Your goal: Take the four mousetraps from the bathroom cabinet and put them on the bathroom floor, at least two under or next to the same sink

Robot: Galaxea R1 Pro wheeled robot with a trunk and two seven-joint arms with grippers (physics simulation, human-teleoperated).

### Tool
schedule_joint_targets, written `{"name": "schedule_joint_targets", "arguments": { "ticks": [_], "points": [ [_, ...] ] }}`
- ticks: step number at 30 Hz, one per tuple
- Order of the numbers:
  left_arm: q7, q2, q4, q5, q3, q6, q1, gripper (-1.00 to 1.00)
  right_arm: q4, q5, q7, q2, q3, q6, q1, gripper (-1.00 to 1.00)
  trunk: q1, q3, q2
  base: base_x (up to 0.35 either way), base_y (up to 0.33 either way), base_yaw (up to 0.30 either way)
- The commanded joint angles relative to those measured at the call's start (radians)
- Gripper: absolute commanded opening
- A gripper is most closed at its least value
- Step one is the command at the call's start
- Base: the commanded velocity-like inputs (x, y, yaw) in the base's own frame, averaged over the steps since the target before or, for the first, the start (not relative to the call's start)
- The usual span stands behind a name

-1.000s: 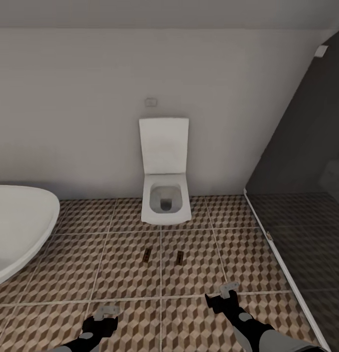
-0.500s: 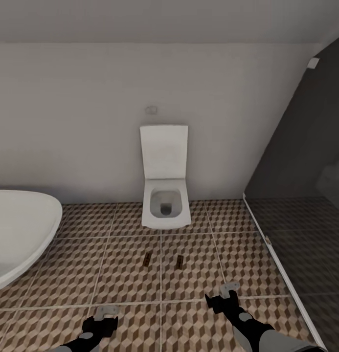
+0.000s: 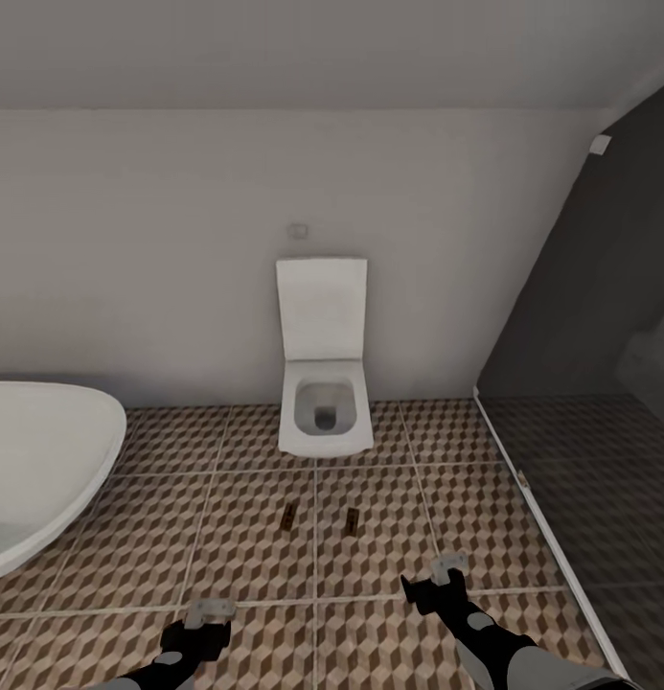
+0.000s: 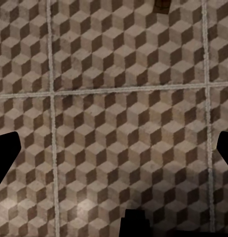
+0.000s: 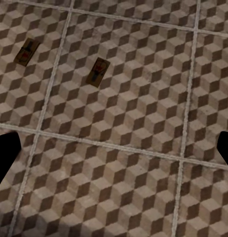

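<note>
Two mousetraps lie flat on the bathroom floor (image 3: 226, 537) in front of the toilet (image 3: 324, 422): left mousetrap (image 3: 288, 517) just one side of a grout line, right mousetrap (image 3: 352, 520) just the other side, near each other but apart. Both sit on tile, well clear of the bathtub (image 3: 34, 470) at the floor's left edge and the dark glass screen (image 3: 581, 402) at its right edge. No sink or cabinet in view, so judged from here these two do not yet satisfy the sink condition; the other two traps are not in sight. Likely set here as a drop spot or still to be shifted. Left hand (image 3: 209, 610) hangs low over bare tile, fingers spread wide, holding nothing. Right hand (image 3: 448, 566) likewise spread wide and empty, above the floor, touching nothing. The right wrist view looks down on both traps.
</note>
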Motion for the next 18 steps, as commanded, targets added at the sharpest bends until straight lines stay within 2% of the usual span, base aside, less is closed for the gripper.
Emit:
{"name": "schedule_joint_targets", "arguments": {
  "ticks": [1,18],
  "points": [
    [0.001,-0.001,0.004,0.007,-0.008,-0.006,-0.001,1.00,0.002,-0.008,0.005,0.000,0.004,-0.004,-0.001,1.00,-0.004,0.004,0.007,0.000,0.000,0.000],
    [0.001,-0.001,0.004,0.007,-0.008,-0.006,-0.001,1.00,0.002,-0.008,0.005,0.000,0.004,-0.004,-0.001,1.00,-0.069,0.085,0.126,0.000,0.000,0.000]
  ]
}}
